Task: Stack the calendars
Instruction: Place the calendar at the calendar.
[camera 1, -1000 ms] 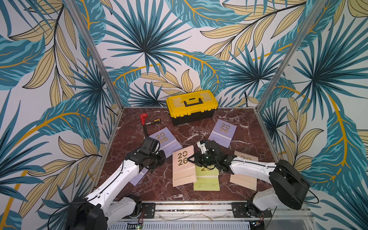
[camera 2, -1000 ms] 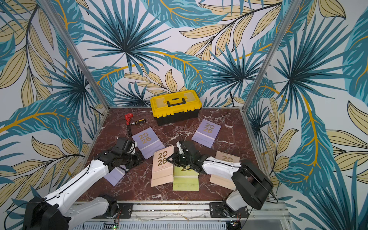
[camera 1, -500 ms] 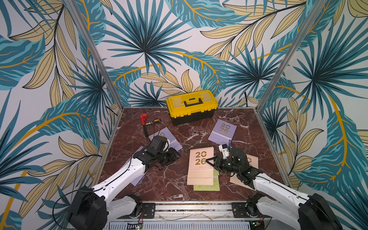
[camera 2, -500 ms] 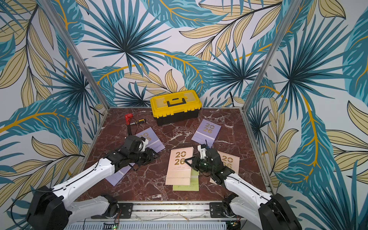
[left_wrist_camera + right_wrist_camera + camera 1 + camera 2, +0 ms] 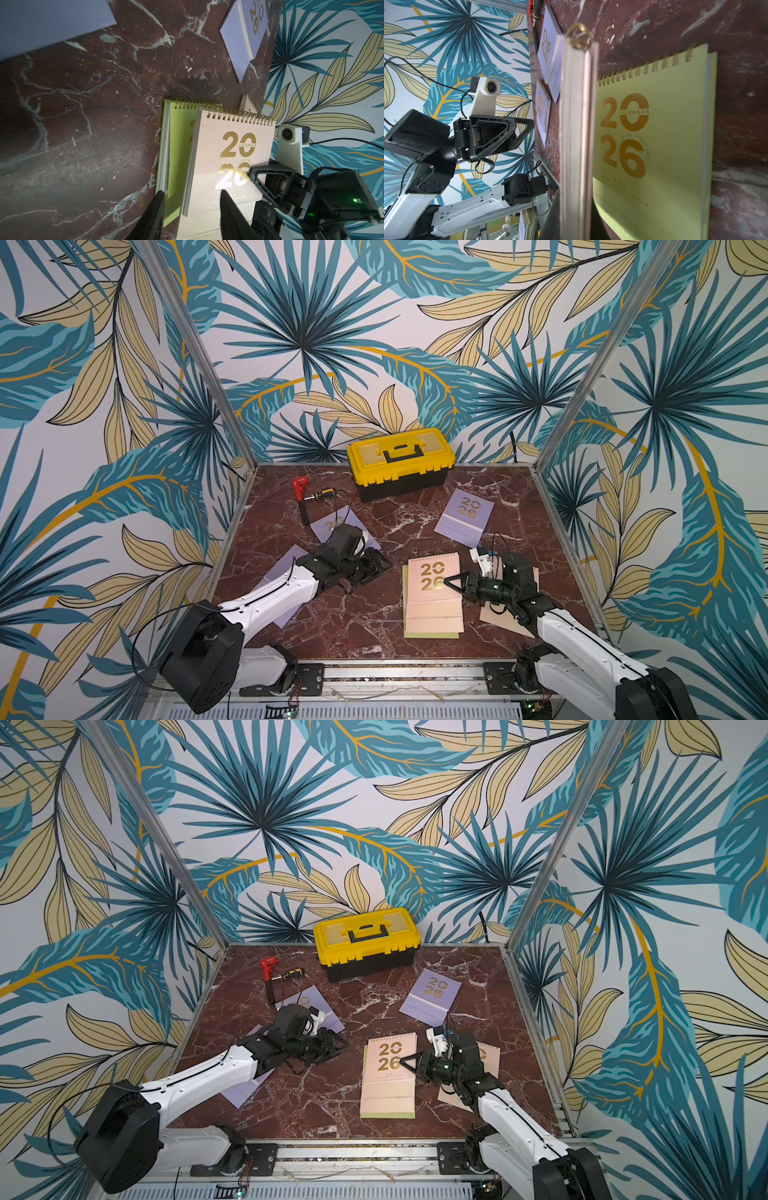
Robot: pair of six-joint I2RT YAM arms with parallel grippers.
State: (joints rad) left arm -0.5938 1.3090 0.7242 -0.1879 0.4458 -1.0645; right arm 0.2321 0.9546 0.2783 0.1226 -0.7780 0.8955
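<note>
a: what is the right gripper (image 5: 449, 582) doing?

b: it is pinching the side edge of a peach-pink spiral-bound desk calendar (image 5: 432, 593) with gold "2026" on its cover. the right wrist view is showing that calendar (image 5: 577, 124) edge-on, clamped between the fingers.

a: and where is it sitting?

b: it is lying over a lime green spiral-bound desk calendar (image 5: 178, 145), near the front middle of the dark red marble table (image 5: 353, 614). in both top views only thin green strips are showing at its left and near edges (whether the pink one is resting fully on the green one, i cannot tell).

a: is the left gripper (image 5: 380, 566) carrying anything?

b: no. its jaws are standing apart with nothing between them, and it is hanging over bare marble just left of the pair.

a: the other calendars?

b: a lavender spiral-bound calendar (image 5: 463, 514) is lying alone toward the back right. a second lavender calendar (image 5: 328, 526) is lying partly under the left wrist, and a third lavender calendar (image 5: 284, 614) under the left forearm. a second peach-pink calendar (image 5: 490, 1052) is lying under the right arm, just beside the pair.

a: anything else?

b: a yellow-and-black plastic toolbox (image 5: 401, 458) is standing by the back wall, with a red tool (image 5: 299, 485) and a screwdriver (image 5: 320, 494) lying to its left.
</note>
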